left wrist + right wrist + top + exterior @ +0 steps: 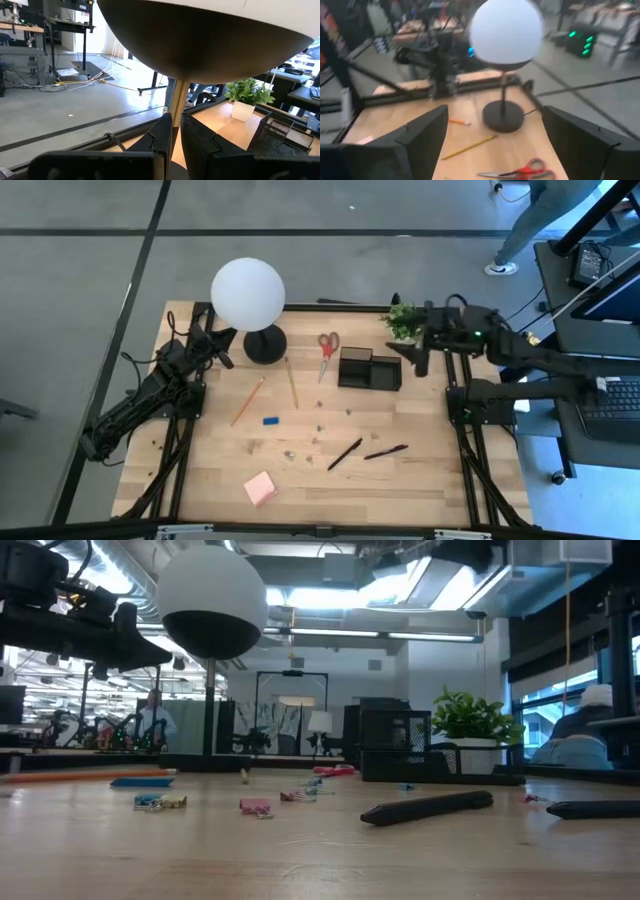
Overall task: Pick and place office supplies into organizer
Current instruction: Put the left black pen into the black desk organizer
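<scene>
The right gripper (421, 358) hangs with its fingers spread wide and nothing between them, just beside the organizer (370, 369) at the table's far right, near the potted plant (403, 321). From it the scissors (327, 350) lie just past the organizer toward the table's middle, their long axis running from the far edge toward the near one, red handles at the far end. In the right wrist view the scissors (520, 172) show between the two fingers, though blurred, so I cannot tell exactly how they line up. This arm is clearly the nearer one.

The left gripper (222, 350) sits at the far left beside the lamp (249, 295), fingers nearly pressed together with the lamp's stem beyond their tips, not between them.

Pencils (248, 400), eraser (271, 420), pens (345, 453) and sticky notes (261, 489) lie loose nearer the front.
</scene>
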